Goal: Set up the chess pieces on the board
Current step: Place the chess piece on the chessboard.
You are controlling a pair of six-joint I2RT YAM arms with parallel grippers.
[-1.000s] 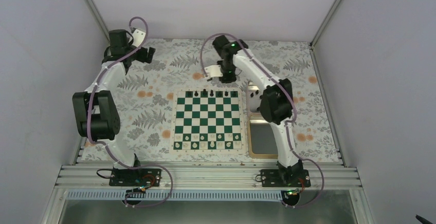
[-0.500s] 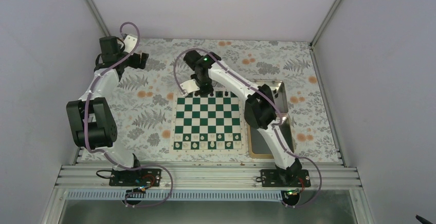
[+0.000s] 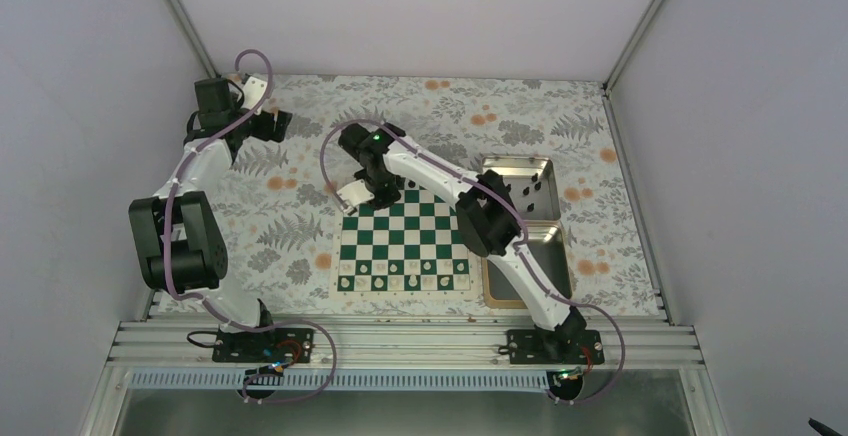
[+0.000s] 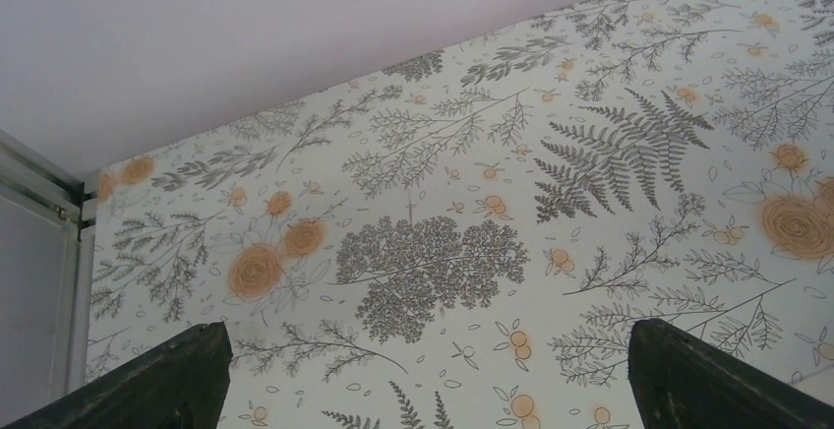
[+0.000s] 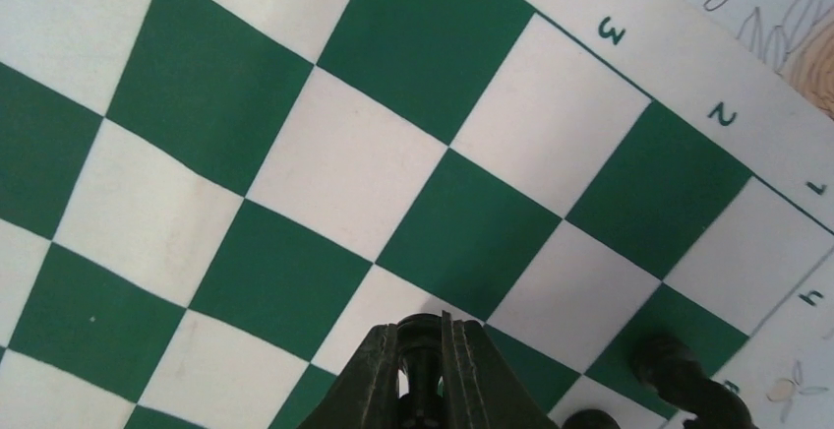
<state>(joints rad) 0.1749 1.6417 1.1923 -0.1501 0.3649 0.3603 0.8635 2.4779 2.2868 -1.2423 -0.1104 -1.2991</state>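
Observation:
The green and white board (image 3: 405, 236) lies mid-table. My right gripper (image 3: 378, 194) hovers over its far left corner. In the right wrist view the right gripper (image 5: 423, 336) is shut on a small black chess piece (image 5: 423, 362), held just above the board's squares (image 5: 344, 168). Two more black pieces (image 5: 679, 370) stand near the board's edge at lower right. My left gripper (image 3: 275, 124) is off the board at the far left. In the left wrist view it (image 4: 423, 375) is open and empty over the floral cloth, with its fingers (image 4: 148, 380) wide apart.
Small white pieces (image 3: 405, 276) stand in the board's near rows. Two silver tins sit right of the board: the far one (image 3: 520, 181) holds a few dark pieces, the near one (image 3: 525, 256) is partly behind the right arm. Walls enclose the table.
My right arm has swung left from behind the board's far right side to its far left corner, lowering over the squares. The left gripper shifted slightly.

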